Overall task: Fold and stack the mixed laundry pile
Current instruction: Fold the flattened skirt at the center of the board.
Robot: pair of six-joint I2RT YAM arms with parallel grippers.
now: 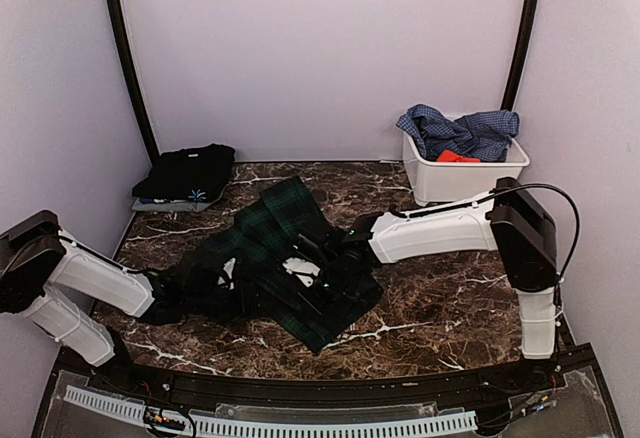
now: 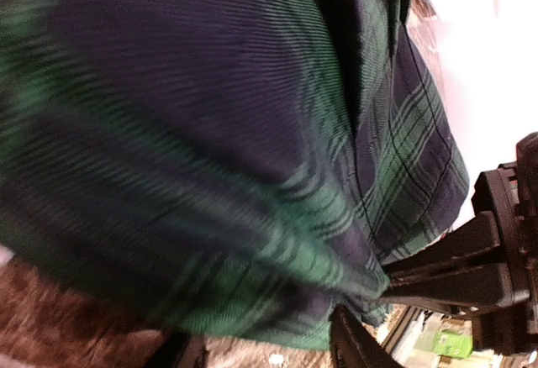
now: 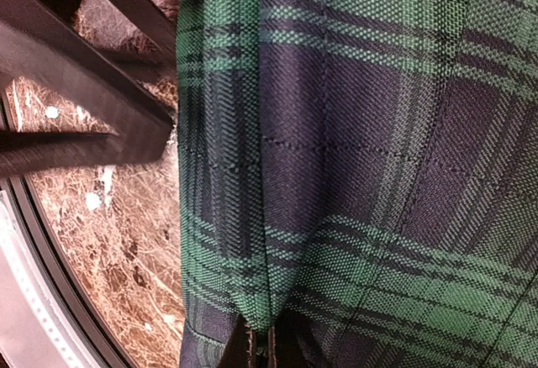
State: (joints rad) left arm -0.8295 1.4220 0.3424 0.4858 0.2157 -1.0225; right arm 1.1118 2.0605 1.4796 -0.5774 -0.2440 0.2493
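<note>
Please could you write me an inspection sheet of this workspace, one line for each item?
Surface: brown marble table with white veins.
Job's things: plaid garment spread mid-table; black garment folded at far left; checked shirt and red piece in the bin.
Clutter: white bin at far right.
Grippers: right gripper seems shut on the plaid garment; left gripper at the garment, jaws unclear.
Cables: black cable loops over the right arm.
Surroundings: pale walls, black poles.
</note>
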